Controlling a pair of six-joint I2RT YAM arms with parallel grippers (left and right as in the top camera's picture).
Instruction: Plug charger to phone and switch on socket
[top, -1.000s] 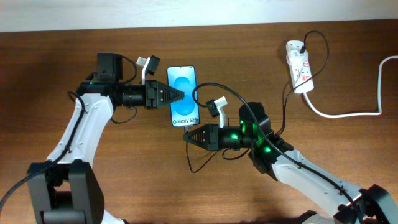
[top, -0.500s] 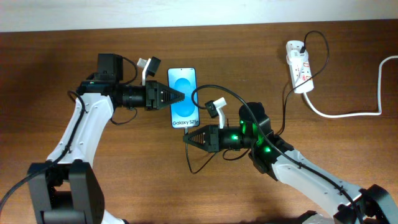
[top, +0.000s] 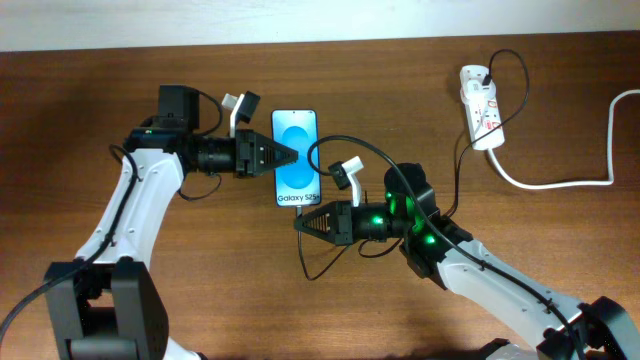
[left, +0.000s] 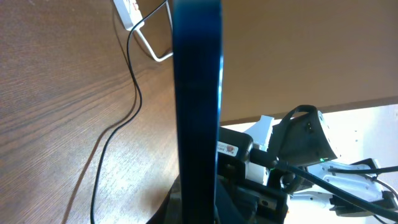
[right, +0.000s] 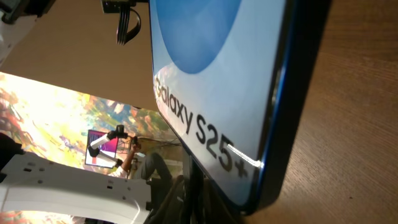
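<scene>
The phone (top: 298, 150) shows its blue screen face up between the two arms. My left gripper (top: 288, 157) is shut on its left edge; the left wrist view shows the phone (left: 198, 93) edge-on between the fingers (left: 199, 211). My right gripper (top: 300, 222) is shut on the tip of the charger, a thin black cable (top: 350, 141), and holds it at the phone's bottom end by the "Galaxy" text (right: 211, 74). Whether the tip is inside the port is hidden. The socket (top: 482, 110) lies far right, away from both grippers.
A thick white cord (top: 560, 183) runs from the socket to the table's right edge. The black cable loops past the socket and round the right arm; it also shows in the left wrist view (left: 130, 93). The socket's end shows there too (left: 127, 9).
The phone and my left gripper have shifted slightly right. My right gripper has stayed still at the phone's bottom end.
</scene>
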